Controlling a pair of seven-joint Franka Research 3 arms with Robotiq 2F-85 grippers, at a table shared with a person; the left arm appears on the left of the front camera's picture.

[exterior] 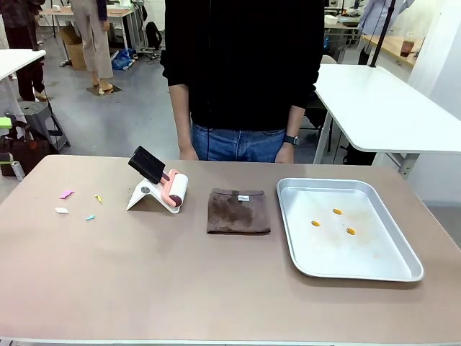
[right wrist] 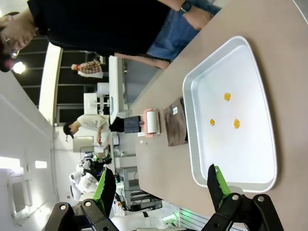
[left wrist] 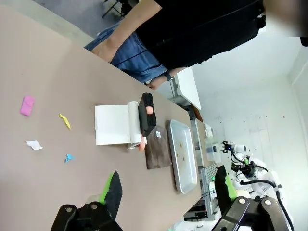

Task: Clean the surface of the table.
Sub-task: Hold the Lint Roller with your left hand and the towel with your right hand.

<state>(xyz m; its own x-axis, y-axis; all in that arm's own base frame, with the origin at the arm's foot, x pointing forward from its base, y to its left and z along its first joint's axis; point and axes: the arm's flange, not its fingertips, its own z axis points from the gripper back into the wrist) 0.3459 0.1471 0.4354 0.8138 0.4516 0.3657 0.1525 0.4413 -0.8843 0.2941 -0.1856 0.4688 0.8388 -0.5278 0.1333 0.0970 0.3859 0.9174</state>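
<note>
The beige-brown table (exterior: 216,288) carries several small paper scraps at its left: pink (exterior: 67,193), white (exterior: 62,210), yellow (exterior: 99,199) and blue (exterior: 91,217). A lint roller (exterior: 173,191) with a pink handle and white roll rests on a white stand. Beside it lies a folded brown cloth (exterior: 238,211). In the left wrist view my left gripper (left wrist: 168,190) hangs open above the table, the scraps (left wrist: 27,105) ahead of it. My right gripper (right wrist: 161,185) is open too, high up to the right of the tray.
A silver metal tray (exterior: 346,182) with three orange spots (exterior: 337,212) sits at the right. A person in a black top stands at the far edge, hands (exterior: 189,153) at the sides. White tables stand behind.
</note>
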